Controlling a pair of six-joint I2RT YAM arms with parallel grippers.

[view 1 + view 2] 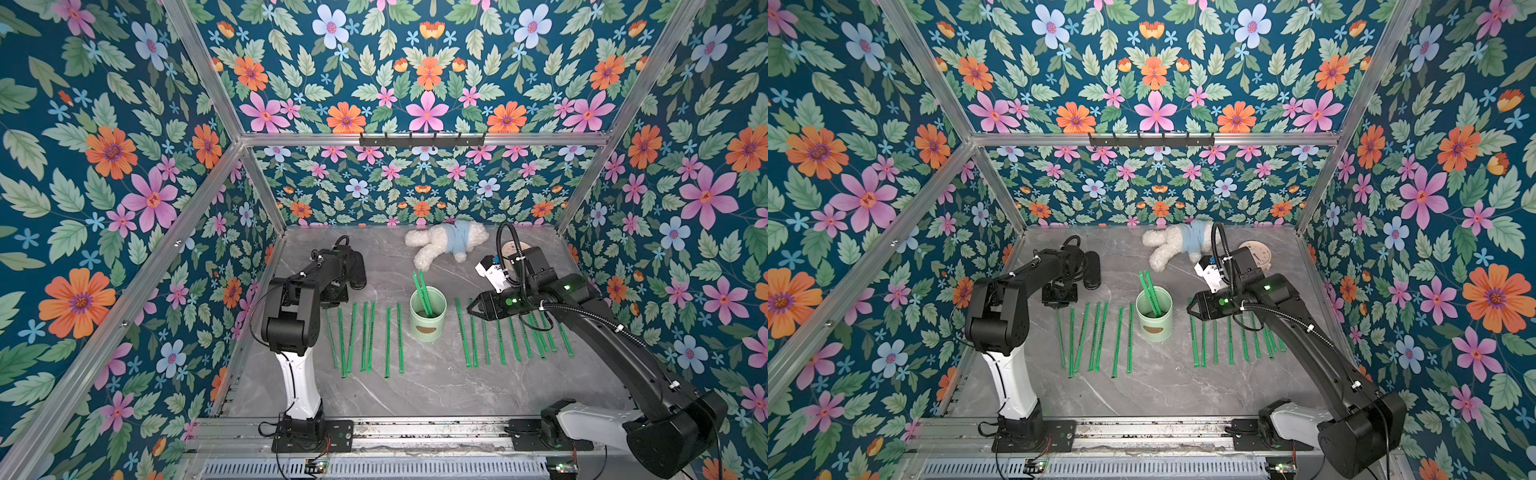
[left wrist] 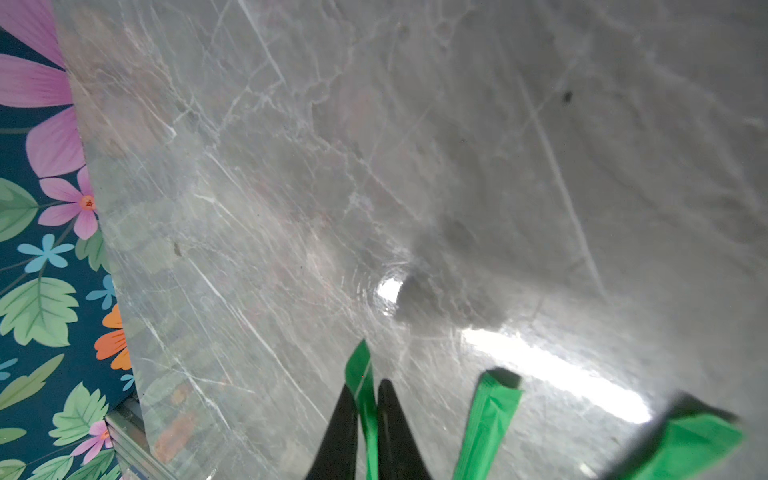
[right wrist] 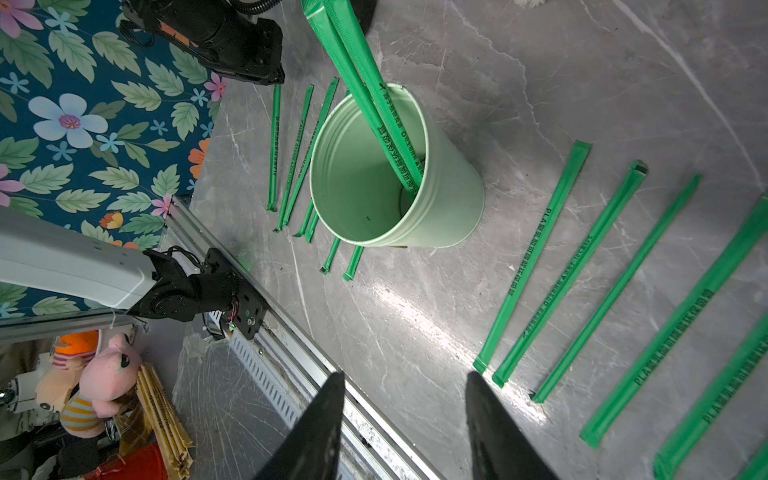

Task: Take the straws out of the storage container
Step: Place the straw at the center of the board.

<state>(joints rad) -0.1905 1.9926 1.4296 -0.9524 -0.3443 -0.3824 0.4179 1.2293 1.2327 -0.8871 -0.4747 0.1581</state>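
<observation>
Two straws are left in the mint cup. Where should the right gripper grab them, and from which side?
Pinch the straws on the length standing out above the cup rim, coming down from above with the open right gripper. They lean side by side on the far rim, so jaws closing across both should catch them.

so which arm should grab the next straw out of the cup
Right. The right arm holds its jaws open and empty beside the storage container, facing the two straws left in it. The left arm has its jaws closed on a straw at the table.
</observation>
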